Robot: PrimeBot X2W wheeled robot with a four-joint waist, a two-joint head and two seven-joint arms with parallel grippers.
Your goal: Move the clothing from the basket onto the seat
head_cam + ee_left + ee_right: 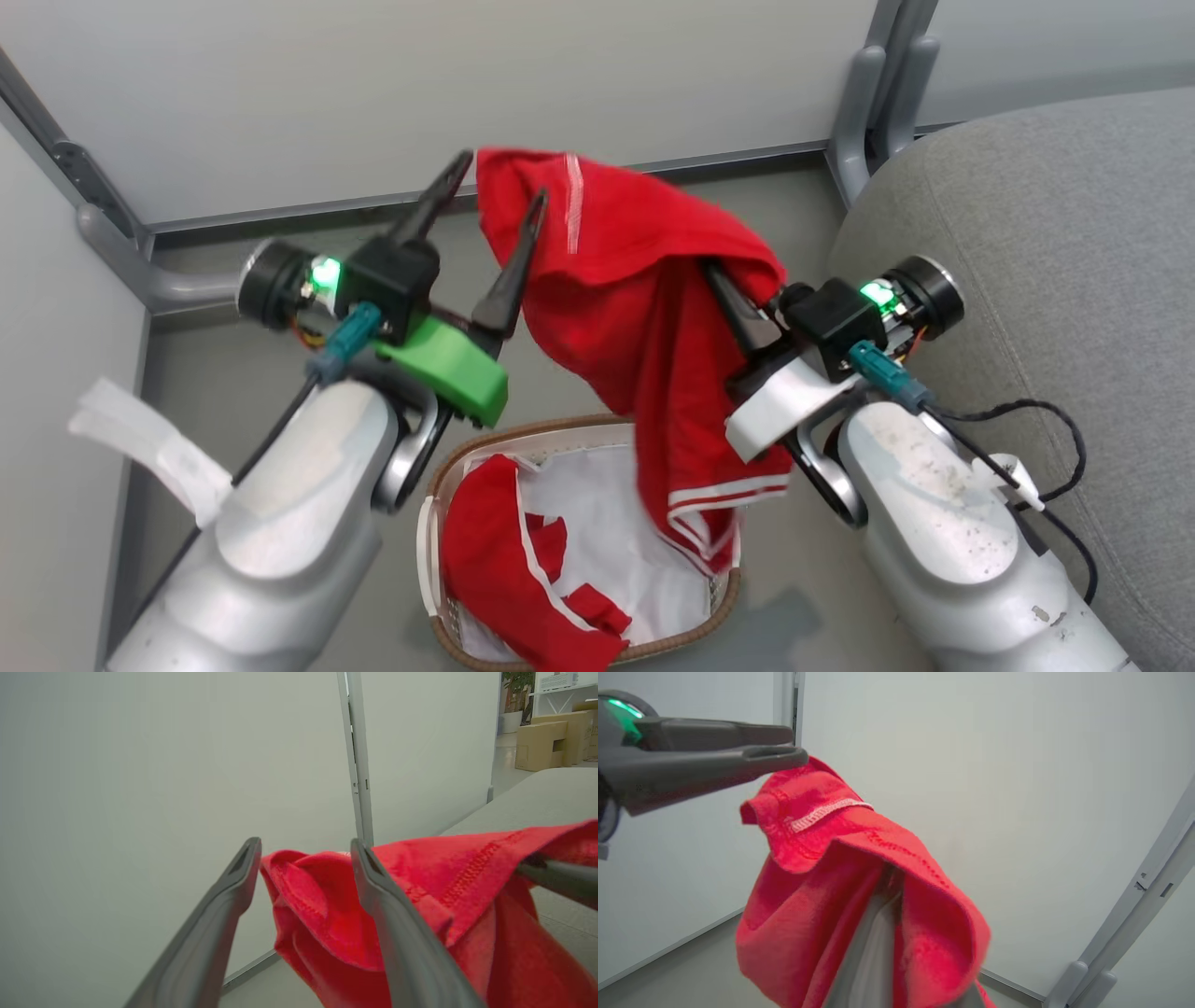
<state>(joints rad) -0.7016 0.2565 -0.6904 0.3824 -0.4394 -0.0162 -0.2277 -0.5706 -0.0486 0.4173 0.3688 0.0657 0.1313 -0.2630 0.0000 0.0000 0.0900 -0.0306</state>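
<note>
While raised at centre left, left gripper (499, 191) spread wide, gripping nothing, one finger beside the clothing (635, 280). Centre: red garment hanging over the basket (560, 429), hem dangling inside; second red piece (495, 560) low in the liner (607, 523). Right of centre: right gripper (728, 285) clamped on the fabric. Right edge: the seat (1046, 233). Probable step: carry. Next: swing rightward, release over the seat.

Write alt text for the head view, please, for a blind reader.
A red garment hangs from the right end effector over the basket holding more clothing. The open left end effector sits by its top corner. Grey seat at right.
</note>
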